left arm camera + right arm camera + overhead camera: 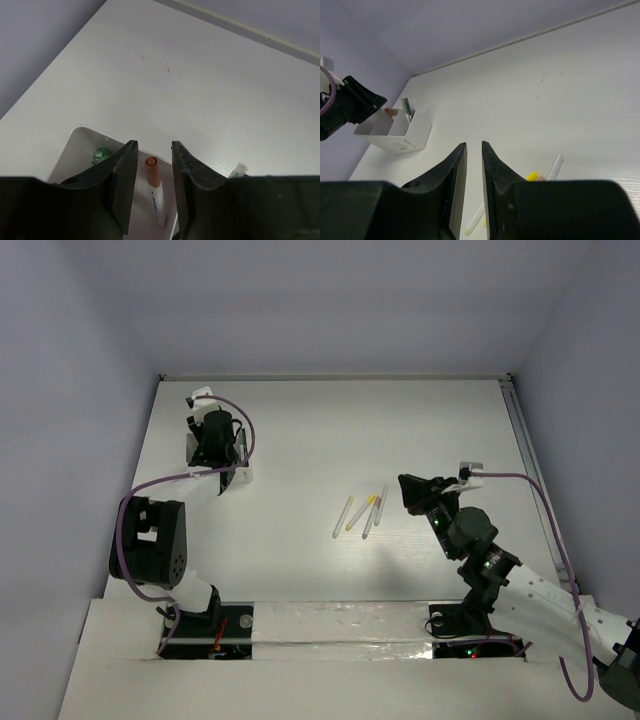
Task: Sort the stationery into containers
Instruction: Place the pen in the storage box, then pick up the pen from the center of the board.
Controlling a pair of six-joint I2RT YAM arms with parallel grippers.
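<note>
The white compartment tray (243,476) sits at the left of the table and also shows in the right wrist view (395,136). My left gripper (214,454) hangs over it, open. In the left wrist view (152,145) an orange-capped white marker (153,172) lies loose in the tray (72,147) between the jaws, untouched. A green item (102,155) sits in the compartment beside it. Several thin white and yellow pens (362,513) lie mid-table. My right gripper (405,483) is just right of them, jaws a narrow gap apart and empty (474,145).
A clear-capped pen (239,170) pokes up at the tray's right side. A yellow-capped marker (533,176) and white pens (554,167) lie right under my right gripper. White walls enclose the table on the far side (330,376).
</note>
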